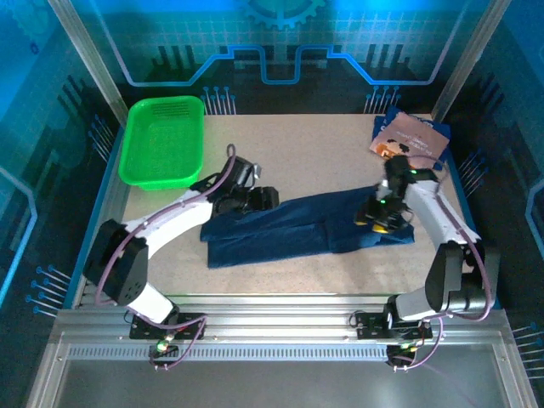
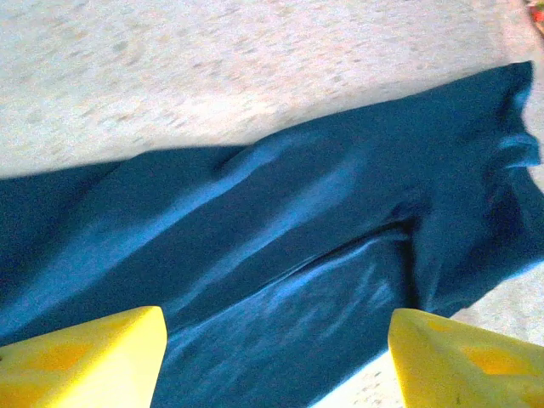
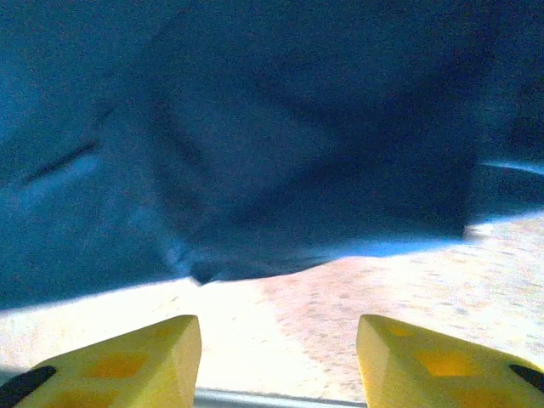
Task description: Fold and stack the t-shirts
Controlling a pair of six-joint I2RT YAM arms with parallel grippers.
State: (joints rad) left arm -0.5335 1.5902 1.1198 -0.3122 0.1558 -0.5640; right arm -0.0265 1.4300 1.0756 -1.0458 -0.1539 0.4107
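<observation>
Seeing one navy t-shirt (image 1: 280, 231) lying flat as a long band across mid counter (image 1: 280, 153), running left to right, w/ a lengthwise fold crease showing in left wrist view. Spotting 2nd t-shirt (image 1: 411, 136) lying at far right corner, pinkish-tan print facing up, well apart from the 1st. Finding left end effector (image 1: 259, 201) hovering over the band's far left part, jaws standing wide apart, yellow fingers (image 2: 85, 361) framing cloth below, gripping nothing. Finding right end effector (image 1: 384, 219) hanging over the band's right end, jaws parted too, nothing btwn them. Noting in right wrist view the cloth's edge and bare counter just past the fingertips (image 3: 442, 365). Spotting green basket (image 1: 160, 182) sitting at far left corner.
</observation>
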